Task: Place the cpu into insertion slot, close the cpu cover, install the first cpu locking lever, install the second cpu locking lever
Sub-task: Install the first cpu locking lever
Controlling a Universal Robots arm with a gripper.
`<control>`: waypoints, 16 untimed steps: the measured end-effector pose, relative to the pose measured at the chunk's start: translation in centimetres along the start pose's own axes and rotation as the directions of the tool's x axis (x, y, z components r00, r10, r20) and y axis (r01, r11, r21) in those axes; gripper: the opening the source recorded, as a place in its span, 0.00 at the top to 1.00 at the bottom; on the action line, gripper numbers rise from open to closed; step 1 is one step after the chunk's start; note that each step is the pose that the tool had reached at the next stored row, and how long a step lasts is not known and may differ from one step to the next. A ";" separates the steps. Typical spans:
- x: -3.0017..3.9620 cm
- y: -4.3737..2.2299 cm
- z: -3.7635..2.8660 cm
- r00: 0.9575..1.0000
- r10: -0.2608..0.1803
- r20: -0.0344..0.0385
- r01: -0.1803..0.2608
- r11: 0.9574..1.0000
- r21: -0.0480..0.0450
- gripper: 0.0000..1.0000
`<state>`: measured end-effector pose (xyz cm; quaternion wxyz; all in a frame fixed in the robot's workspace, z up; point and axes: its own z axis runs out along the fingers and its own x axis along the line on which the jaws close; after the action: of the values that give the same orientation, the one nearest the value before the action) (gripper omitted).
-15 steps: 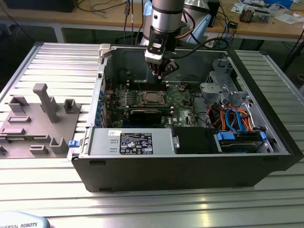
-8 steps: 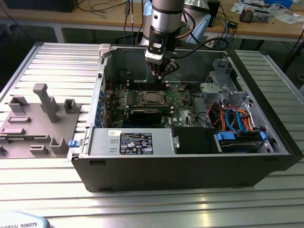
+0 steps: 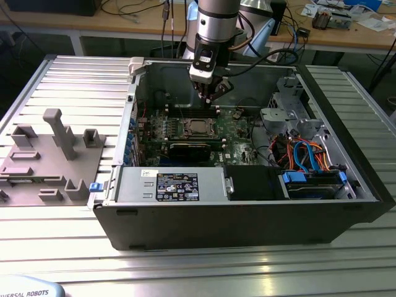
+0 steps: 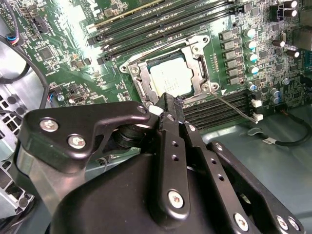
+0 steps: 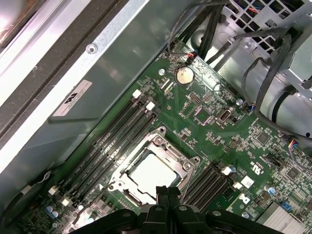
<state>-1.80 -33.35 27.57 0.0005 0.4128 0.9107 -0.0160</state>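
Observation:
The cpu (image 4: 170, 78), a silver square, lies in the insertion slot (image 4: 130, 69) on the green motherboard (image 4: 63, 53). The cpu cover (image 4: 196, 66) lies flat around it, and the chip shows through its window. One thin locking lever (image 4: 236, 106) angles away from the socket's corner over the memory slots. Another wire lever (image 4: 161, 47) runs along the socket's far edge. My gripper (image 4: 168, 100) hovers just beside the socket, shut with nothing held. The first wrist view shows the cpu (image 5: 151, 173), the cover (image 5: 163, 143) and the gripper (image 5: 167, 191). In the exterior view the gripper (image 3: 210, 93) hangs over the cpu (image 3: 198, 127).
The motherboard sits inside an open computer case (image 3: 247, 216). Long black memory slots (image 4: 214, 109) flank the socket. Cables (image 3: 306, 154) and a drive cage (image 3: 284, 99) fill the exterior view's right. A grey fixture (image 3: 55, 154) stands outside the case on the exterior view's left.

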 end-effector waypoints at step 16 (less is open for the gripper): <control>0.00 0.00 0.00 1.000 -0.018 0.001 0.018 1.000 0.000 0.89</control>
<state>-1.80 -33.35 27.57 0.0006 0.4047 0.9143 -0.0160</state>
